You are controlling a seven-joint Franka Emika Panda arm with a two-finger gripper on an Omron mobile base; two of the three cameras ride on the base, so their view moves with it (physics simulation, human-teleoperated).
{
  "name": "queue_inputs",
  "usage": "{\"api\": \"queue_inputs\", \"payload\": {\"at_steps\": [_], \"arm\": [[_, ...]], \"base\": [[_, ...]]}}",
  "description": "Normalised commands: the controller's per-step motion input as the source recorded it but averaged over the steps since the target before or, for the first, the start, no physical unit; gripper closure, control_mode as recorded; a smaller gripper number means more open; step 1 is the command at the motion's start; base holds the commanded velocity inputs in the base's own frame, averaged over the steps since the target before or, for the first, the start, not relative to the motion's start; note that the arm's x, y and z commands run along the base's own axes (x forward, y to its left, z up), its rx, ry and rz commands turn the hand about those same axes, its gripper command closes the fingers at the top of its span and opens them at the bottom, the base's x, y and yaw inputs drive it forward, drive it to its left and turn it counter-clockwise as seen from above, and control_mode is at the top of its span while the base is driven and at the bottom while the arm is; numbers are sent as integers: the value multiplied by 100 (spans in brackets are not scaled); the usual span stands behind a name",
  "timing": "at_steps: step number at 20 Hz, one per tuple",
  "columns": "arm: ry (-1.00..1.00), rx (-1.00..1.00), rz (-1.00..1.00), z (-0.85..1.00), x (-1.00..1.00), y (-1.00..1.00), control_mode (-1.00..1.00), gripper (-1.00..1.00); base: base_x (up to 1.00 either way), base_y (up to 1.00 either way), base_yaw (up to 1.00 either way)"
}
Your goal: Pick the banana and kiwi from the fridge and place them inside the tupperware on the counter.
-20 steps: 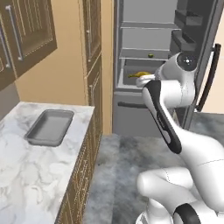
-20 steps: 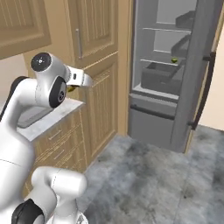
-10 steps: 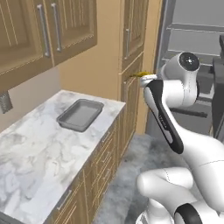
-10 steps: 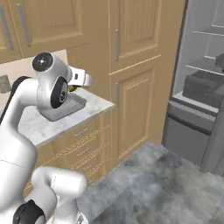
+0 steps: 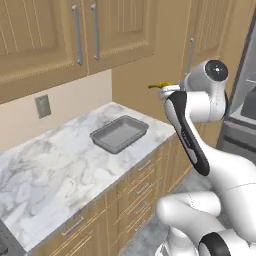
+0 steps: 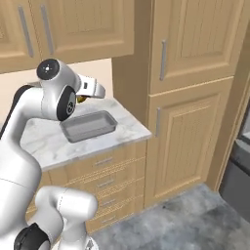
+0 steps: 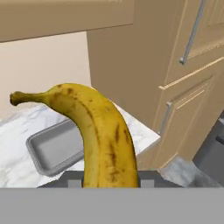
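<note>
My gripper (image 7: pixel 107 181) is shut on the banana (image 7: pixel 100 135), a yellow curved fruit with brown specks that rises between the fingers. In the left base view the banana (image 5: pixel 159 86) pokes out of the gripper (image 5: pixel 167 89), held high over the counter's right end. The grey tupperware (image 5: pixel 119 133) lies empty on the marbled counter (image 5: pixel 50 170), below and left of the hand. From the right, the gripper (image 6: pixel 86 96) hangs short of the tupperware (image 6: pixel 89 126). A grey strip of the fridge (image 5: pixel 247 100) shows at the right edge. The kiwi is out of view.
Tan wall cupboards (image 5: pixel 75 35) hang over the counter, and a tall tan cabinet (image 6: pixel 190 97) stands between counter and fridge. Drawers with silver handles (image 6: pixel 105 183) run under the worktop. A wall socket (image 5: pixel 42 106) sits on the backsplash.
Both base views have swung from the fridge to the counter, so the cameras moved. The banana stays in the gripper and is still short of the tupperware.
</note>
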Motion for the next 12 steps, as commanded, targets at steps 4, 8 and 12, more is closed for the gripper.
{"api": "queue_inputs", "payload": {"at_steps": [4, 8, 12], "arm": [[0, 0, 0, 0, 0, 0, 100, 100], [0, 0, 0, 0, 0, 0, 100, 100], [0, 0, 0, 0, 0, 0, 100, 100]], "base": [[43, -43, 54], [36, -22, 52], [30, -22, 51]]}}
